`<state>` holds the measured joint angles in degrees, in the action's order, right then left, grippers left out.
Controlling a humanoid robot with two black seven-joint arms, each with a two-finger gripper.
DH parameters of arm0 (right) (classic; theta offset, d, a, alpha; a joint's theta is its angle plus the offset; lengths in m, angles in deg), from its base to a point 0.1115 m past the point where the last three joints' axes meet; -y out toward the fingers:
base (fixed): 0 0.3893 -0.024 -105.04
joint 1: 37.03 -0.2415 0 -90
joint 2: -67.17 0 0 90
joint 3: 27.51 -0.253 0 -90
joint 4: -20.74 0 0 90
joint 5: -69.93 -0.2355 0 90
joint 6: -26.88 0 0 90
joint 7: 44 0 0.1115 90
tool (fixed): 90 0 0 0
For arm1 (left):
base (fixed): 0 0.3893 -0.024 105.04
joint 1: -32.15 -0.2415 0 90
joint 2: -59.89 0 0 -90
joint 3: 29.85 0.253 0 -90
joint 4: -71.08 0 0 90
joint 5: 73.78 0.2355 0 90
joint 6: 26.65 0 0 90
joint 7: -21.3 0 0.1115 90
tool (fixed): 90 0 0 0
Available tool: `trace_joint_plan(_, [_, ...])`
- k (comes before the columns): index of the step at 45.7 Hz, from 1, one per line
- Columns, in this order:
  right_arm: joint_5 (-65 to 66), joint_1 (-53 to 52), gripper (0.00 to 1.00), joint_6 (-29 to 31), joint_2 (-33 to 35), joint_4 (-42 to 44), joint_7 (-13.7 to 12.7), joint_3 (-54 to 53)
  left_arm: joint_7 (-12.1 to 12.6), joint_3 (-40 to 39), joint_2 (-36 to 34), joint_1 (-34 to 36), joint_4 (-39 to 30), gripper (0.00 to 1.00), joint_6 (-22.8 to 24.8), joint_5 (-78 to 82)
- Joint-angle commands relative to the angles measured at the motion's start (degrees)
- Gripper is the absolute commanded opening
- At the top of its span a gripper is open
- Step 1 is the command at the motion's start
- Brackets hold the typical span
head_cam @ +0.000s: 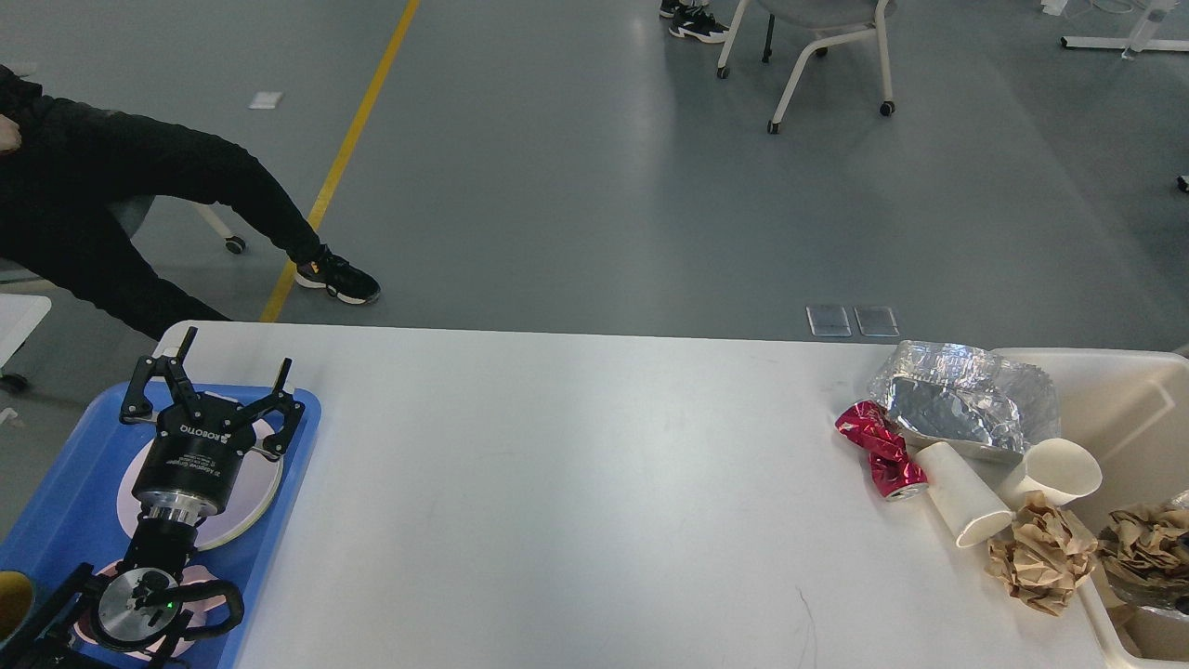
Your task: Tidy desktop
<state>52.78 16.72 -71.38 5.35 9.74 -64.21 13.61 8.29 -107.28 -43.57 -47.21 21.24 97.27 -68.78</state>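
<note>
The white desktop (pixel 576 483) fills the lower view. At its right end lie a crushed red can (pixel 878 446), crumpled foil (pixel 957 404), a tipped white paper cup (pixel 961 506), a second cup (pixel 1064 469) and a brown paper wad (pixel 1040 553). Another brown paper wad (pixel 1143 548) hangs over the beige bin (pixel 1115 390), with a dark grey shape under it at the right edge; I cannot make out fingers there. My left gripper (pixel 237 358) stands open above the blue tray (pixel 65 483), holding nothing.
The tray holds a pale plate (pixel 251 502) under my left wrist and a yellow cup (pixel 11 599) at the edge. A seated person's legs (pixel 186 186) reach toward the far left corner. A chair (pixel 817 46) stands far behind.
</note>
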Motion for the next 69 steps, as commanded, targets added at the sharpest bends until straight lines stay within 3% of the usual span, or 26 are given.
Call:
trace_joint_plan(1, [3.1,1.0,0.0,-0.2,-0.9,-0.5,1.1,0.1,0.0,0.0,0.0,0.0,0.0,0.96,0.0,0.0])
trace_joint_plan(7, [4.5,1.4,0.0,0.4,-1.0,-0.6,4.9,0.1,0.0,0.0,0.0,0.0,0.0,0.96,0.0,0.0])
trace_joint_plan(20, [7.1,1.5,0.0,1.1,-1.1,-0.8,9.8,4.8,0.0,0.0,0.0,0.0,0.0,0.96,0.0,0.0])
trace_joint_plan(38, [7.0,3.4,0.0,0.6,-4.0,-0.8,10.5,6.4,0.0,0.0,-0.1,0.0,0.0,0.96,0.0,0.0])
trace_joint_plan(39, [7.0,3.4,0.07,0.3,-4.0,-0.8,10.5,6.4,0.0,0.0,-0.1,0.0,0.0,0.96,0.0,0.0])
trace_joint_plan(43, [6.6,3.2,0.74,-0.2,-3.9,-0.5,10.5,6.3,0.0,0.0,0.0,0.0,0.0,0.96,0.0,0.0])
trace_joint_plan(45, [6.6,3.0,0.98,-0.7,-4.1,-0.5,10.5,6.3,0.0,0.0,0.0,0.0,0.0,0.96,0.0,0.0])
trace_joint_plan(69, [6.6,2.6,1.0,0.3,-3.6,-2.2,10.5,6.2,0.0,0.0,0.0,0.0,0.0,0.96,0.0,0.0])
